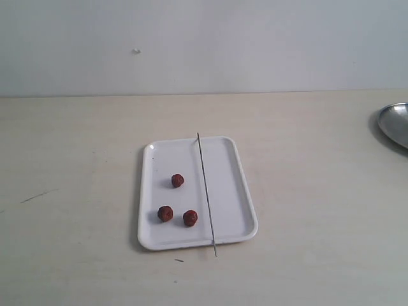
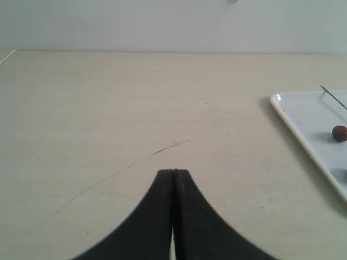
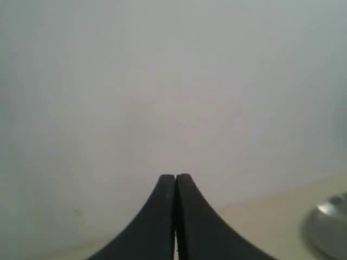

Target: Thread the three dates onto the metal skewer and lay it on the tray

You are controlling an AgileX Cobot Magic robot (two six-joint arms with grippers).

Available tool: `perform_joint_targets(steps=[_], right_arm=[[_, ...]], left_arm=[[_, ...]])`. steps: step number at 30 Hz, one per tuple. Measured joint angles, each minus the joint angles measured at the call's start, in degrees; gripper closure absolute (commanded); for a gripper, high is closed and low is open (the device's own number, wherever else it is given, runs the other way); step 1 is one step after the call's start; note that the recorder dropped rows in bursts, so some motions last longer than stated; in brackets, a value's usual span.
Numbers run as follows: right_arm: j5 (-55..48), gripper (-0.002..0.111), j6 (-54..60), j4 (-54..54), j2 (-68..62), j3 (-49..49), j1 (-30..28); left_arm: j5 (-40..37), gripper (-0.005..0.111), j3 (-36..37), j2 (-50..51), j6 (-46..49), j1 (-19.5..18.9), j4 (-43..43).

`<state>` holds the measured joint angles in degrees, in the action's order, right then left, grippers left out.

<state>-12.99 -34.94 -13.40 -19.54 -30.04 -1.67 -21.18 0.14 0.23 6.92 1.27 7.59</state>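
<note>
In my left wrist view, the left gripper (image 2: 173, 173) has its two black fingers pressed flat together with nothing between them. It hangs over bare beige tabletop (image 2: 108, 108), well apart from the tray. The right gripper (image 3: 175, 176) is likewise closed and empty, and it faces mostly blank wall. Neither arm shows in my exterior view.

On the table, the thin, straight grey metal skewer (image 1: 205, 191) lies lengthwise across the flat white rectangular tray with rounded corners (image 1: 145, 191). Its near tip pokes out past the tray's near rim onto the table.

All three small, wrinkled, dark reddish-brown dates lie loose on the tray floor, left of the skewer and not threaded. The left date (image 1: 165, 213) and the right date (image 1: 190, 218) lie close together towards the near end. The right one is near the skewer but not touching it. The third date (image 1: 177, 180) lies alone further back, about mid-tray.

Beyond that, the skewer's far tip just clears the far rim. The left wrist camera catches that tip (image 2: 333, 97), a corner of the tray (image 2: 303, 116), one date (image 2: 340, 133) and part of a second.

Far right, a round silver metal dish (image 1: 395, 124) is cut off by the edge of the picture, well away from the tray. Behind everything is a plain pale wall (image 1: 204, 44).
</note>
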Motion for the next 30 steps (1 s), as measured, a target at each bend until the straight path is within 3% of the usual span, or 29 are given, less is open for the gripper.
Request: perform_joint_targets(steps=[4, 10, 13, 23, 30], right_arm=[[-14.93, 0.108, 10.37, 3.61, -14.10, -7.87, 0.00], [-33.86, 0.108, 29.70, 24.08, -33.13, -16.77, 0.00], [-39.07, 0.108, 34.16, 31.04, -40.78, -19.08, 0.52], [-34.43, 0.108, 30.02, 32.89, -54.78, -20.99, 18.67], [-32.97, 0.108, 17.68, 21.99, -67.50, -29.75, 30.01]], left_arm=[[0.00, 0.106, 0.00, 0.00, 0.00, 0.00, 0.00], [0.00, 0.106, 0.00, 0.00, 0.00, 0.00, 0.00], [0.00, 0.106, 0.00, 0.00, 0.00, 0.00, 0.00], [0.00, 0.106, 0.00, 0.00, 0.03, 0.00, 0.00], [0.00, 0.106, 0.00, 0.00, 0.13, 0.00, 0.00]])
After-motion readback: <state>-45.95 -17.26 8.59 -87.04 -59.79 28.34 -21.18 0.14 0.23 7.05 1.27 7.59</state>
